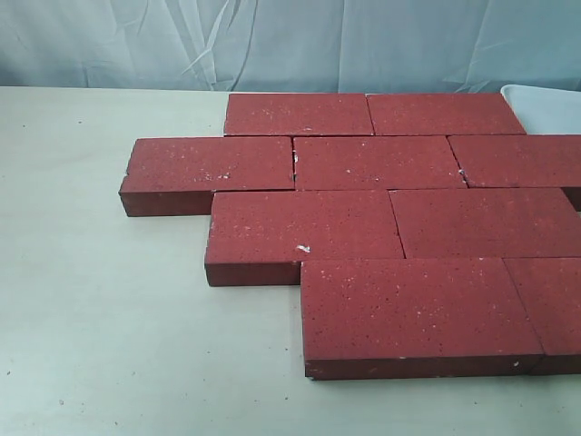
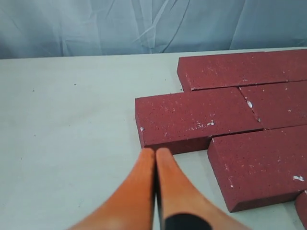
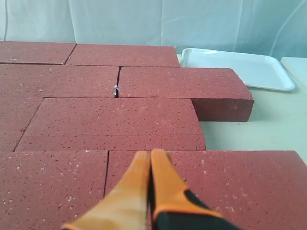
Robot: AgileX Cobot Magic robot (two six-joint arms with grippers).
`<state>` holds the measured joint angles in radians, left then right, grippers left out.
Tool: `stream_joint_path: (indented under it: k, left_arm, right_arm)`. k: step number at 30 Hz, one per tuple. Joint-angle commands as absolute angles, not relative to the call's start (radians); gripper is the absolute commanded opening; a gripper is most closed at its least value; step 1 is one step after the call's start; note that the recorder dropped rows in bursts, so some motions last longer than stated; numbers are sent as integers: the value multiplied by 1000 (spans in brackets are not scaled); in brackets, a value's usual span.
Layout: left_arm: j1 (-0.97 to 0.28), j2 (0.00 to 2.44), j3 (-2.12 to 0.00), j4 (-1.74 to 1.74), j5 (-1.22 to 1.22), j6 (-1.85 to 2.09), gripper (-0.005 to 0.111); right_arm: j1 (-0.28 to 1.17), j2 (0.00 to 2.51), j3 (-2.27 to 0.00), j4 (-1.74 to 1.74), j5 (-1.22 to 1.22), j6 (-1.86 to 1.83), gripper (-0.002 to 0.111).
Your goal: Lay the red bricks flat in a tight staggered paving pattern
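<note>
- Well, looking at nine dark-red rectangular paving bricks, rough and white-flecked, all lying flat in four rows across the middle and right of the table.
- Butted side to side and end to end, with end joints offset from row to row: exactly the staggered bond wanted here.
- Steps out furthest left on the second row from the back, leaving a ragged left edge, a natural result of that offset.
- Shows one hairline gap with white chips at a second-row joint; otherwise looks tight.
- Over to the orange-fingered left gripper: pinched fully closed, nothing between the fingers, high over bare table just off the outermost second-row brick.
- Probably held clear there so as not to nudge the finished edge.
- Then the orange-fingered right gripper: likewise closed and empty, poised over the near row close to a joint; touching or not, hard to tell.
- No sign of either arm in the exterior view.
- Seems all but finished, judging by the layout; perhaps only a closing push on that gap.
- Underneath, a pale, matt greenish-white tabletop with a few dark specks.
- Off to the right, an empty white rectangular plastic tray, just beside the back rows.
- Behind everything, a wrinkled light-blue sheet backdrop.
</note>
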<state>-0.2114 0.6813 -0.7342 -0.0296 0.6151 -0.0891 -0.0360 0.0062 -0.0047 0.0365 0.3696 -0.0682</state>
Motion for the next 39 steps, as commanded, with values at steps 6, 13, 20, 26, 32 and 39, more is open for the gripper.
stream_joint_path:
  k: [6,13,20,26,32,39]
  left_arm:
    - [-220,624,-730,-22,608,-93,0]
    - [-220,623,-730,-6,608,-93,0]
    - [-219,576,-723,-6,608,-93,0]
    - [-175,480,-644,0,608,-93,0]
    - [-147,353,-522,17,606,-93,0]
    - [-143,178,-364,35,564,-93,0]
  right_arm:
    - [-41,0,0,39,354,-69,-1]
    - [-41,0,0,39,354,-69,-1]
    - [-40,0,0,36,354,-69,-1]
    - [-40,0,0,36,354,-69,-1]
    - [-40,0,0,36,354,-69,-1]
    - [-40,0,0,37,356,-69,-1]
